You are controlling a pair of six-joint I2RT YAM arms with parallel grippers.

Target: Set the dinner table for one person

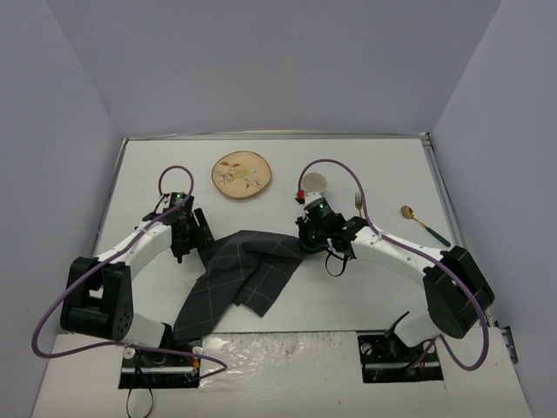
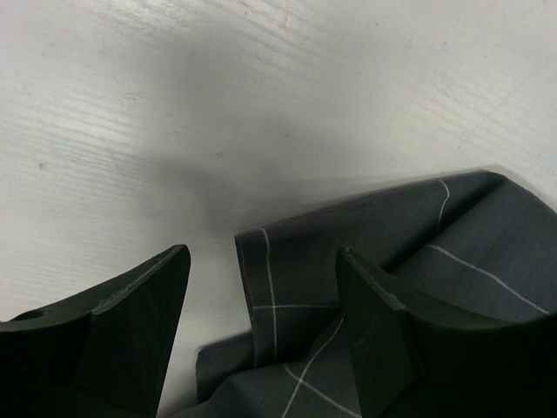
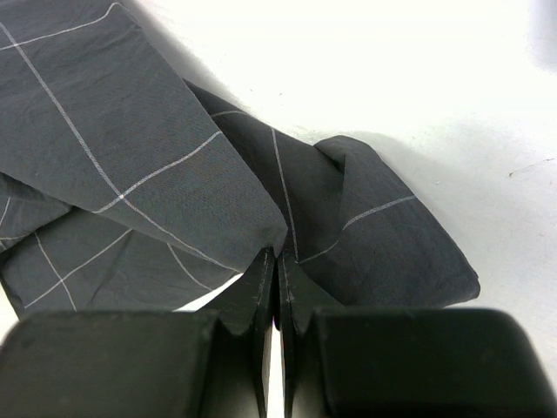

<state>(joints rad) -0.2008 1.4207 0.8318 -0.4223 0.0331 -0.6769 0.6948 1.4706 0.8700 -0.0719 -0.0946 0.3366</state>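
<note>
two robot arms worked over a white dinner table (image 1: 365, 292) that filled the floor of a grey-walled enclosure. a dark grey checked placemat (image 1: 248, 279) lay crumpled near the middle of the table, one end trailing toward the near edge by the left arm's base and the other drawn up toward the right arm.

the right gripper (image 3: 277, 257) had its two fingers pressed together on a folded edge of the placemat. in the right wrist view, the cloth spread away from the fingertips in overlapping folds, and its thin pale lines crossed at angles.

the left gripper (image 2: 261, 257) stood with its fingers apart at the placemat's left edge, holding nothing. in the left wrist view, a folded corner of the cloth sat between the two dark fingers, closer to the right-hand one, with bare tabletop under the other. whether either finger touched the cloth could not be told.

a round wooden plate (image 1: 242, 174) with a leaf pattern rested at the far side of the table, well apart from the placemat. a white cup (image 1: 313, 182) stood just behind the right gripper. a gold fork (image 1: 355, 204) lay to the right of the cup, and a gold spoon (image 1: 423, 224) with a dark green handle lay farther right, near the table's edge strip.
</note>
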